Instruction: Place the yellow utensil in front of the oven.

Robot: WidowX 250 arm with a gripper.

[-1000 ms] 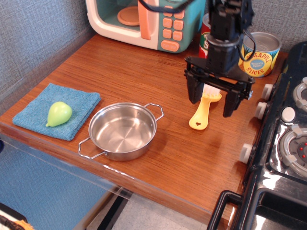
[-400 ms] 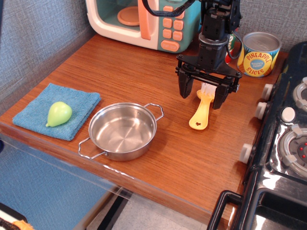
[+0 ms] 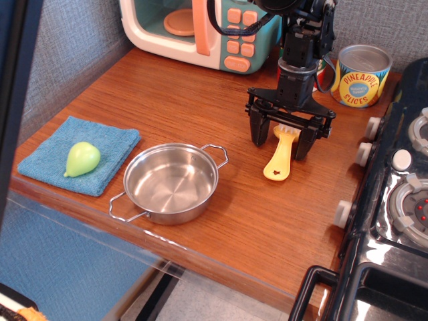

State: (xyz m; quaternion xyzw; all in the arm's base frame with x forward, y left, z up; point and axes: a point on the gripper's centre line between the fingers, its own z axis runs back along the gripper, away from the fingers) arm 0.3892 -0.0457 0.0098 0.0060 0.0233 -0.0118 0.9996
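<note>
My tool [image 3: 279, 141] hangs low over the worktop [image 3: 200, 120] with its two black fingers [image 3: 258, 132] spread wide, one on each side of the brush [image 3: 281, 156]; they straddle its far end, where the white bristles sit, and I cannot tell whether either finger touches it; nothing is pinched.

The brush lies flat on the wood, right of the middle, bristle end far and rounded handle near, the star-shaped hole showing in the handle; it is well short of the oven [image 3: 204, 30], which stands at the far edge, to the left of my arm.

I judge the brush light, stiff and smooth, moulded yellow plastic that will not bend or break under a firm squeeze but may slip; the narrow neck just near the bristles looks the best place to take hold, across its width, since the flat handle is wider and the bristles would give.

Further out: a steel pot [image 3: 171, 182] with two wire handles, shiny and round, on the near left; beyond it a blue cloth [image 3: 114, 144], soft and nubbly, carrying a pale green pear [image 3: 82, 158]; a tin of pineapple slices [image 3: 362, 74] at the far right; the black stove [image 3: 394, 221] with white knobs along the right edge; the worktop itself is streaked brown wood grain.
</note>
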